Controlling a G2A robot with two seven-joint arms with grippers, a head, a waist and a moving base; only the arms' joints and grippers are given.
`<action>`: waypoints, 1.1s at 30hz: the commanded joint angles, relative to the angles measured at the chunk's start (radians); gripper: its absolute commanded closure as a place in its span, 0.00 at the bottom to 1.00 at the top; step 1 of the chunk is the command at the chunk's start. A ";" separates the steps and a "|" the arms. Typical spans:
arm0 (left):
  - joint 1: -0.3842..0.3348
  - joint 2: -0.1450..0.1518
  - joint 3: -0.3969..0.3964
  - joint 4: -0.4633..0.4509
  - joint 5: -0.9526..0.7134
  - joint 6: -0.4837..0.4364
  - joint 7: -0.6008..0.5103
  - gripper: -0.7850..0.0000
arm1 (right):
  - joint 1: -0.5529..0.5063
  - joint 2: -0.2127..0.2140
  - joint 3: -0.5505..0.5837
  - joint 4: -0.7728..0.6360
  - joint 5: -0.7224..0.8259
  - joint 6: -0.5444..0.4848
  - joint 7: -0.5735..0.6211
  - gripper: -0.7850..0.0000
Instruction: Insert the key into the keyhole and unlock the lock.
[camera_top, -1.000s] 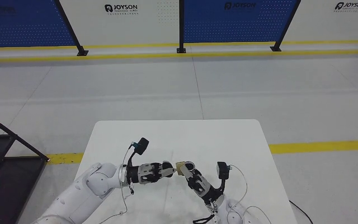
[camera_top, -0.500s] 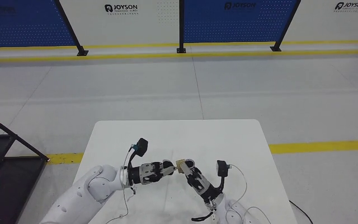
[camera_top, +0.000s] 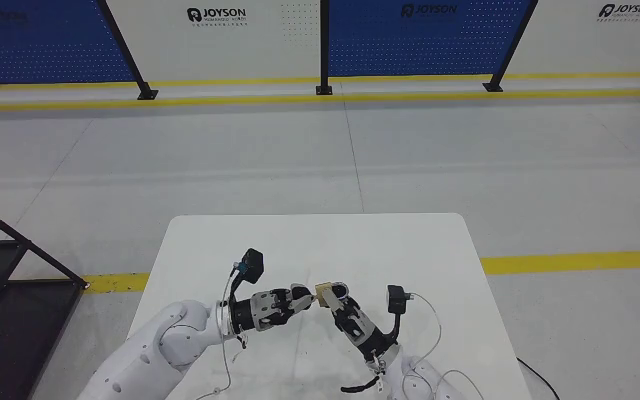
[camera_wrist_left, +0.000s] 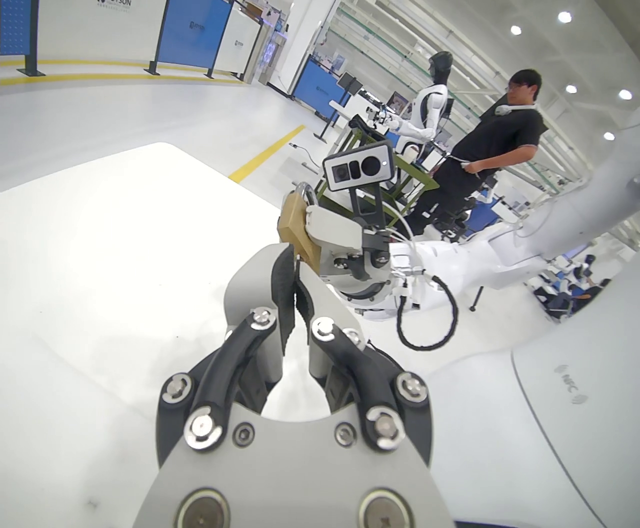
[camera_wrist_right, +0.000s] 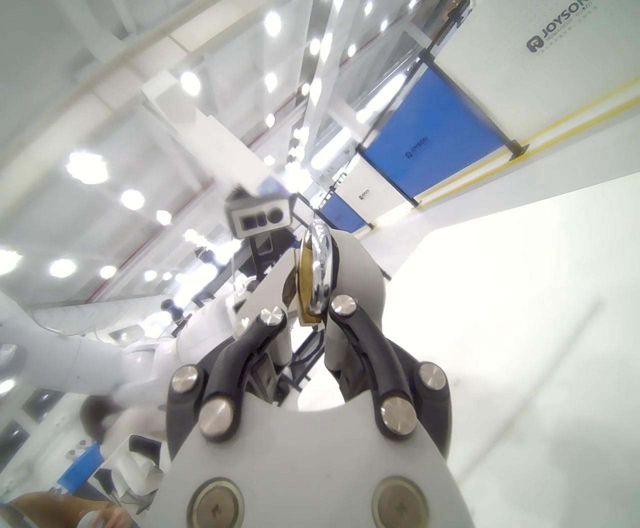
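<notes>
L fingers (camera_wrist_left: 250, 285) pinched shut, tips at lock (camera_wrist_left: 296, 227); R fingers (camera_wrist_right: 357, 280) clamp lock.

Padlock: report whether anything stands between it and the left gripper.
Nothing visible does. The tips of the left gripper sit right at the end of the brass padlock opposite its shackle, with no gap seen between them. The right gripper clamps the padlock above the white table.

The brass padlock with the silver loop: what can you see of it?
The small, blocky brass padlock with a shiny silver metal loop is held above the white table, clamped in the right claw. Its loop end faces away from the left claw, whose shut tips meet its bottom end.
</notes>
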 joint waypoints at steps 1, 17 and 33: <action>0.013 -0.002 -0.004 -0.012 0.048 0.017 0.031 1.00 | -0.001 0.000 0.001 -0.001 0.001 0.002 0.000 1.00; 0.078 -0.019 -0.036 -0.061 0.289 0.127 0.204 1.00 | -0.014 -0.003 0.009 -0.012 0.013 0.021 0.021 1.00; 0.120 -0.036 -0.043 -0.083 0.524 0.223 0.353 1.00 | -0.021 -0.004 0.018 -0.016 0.040 0.024 0.048 1.00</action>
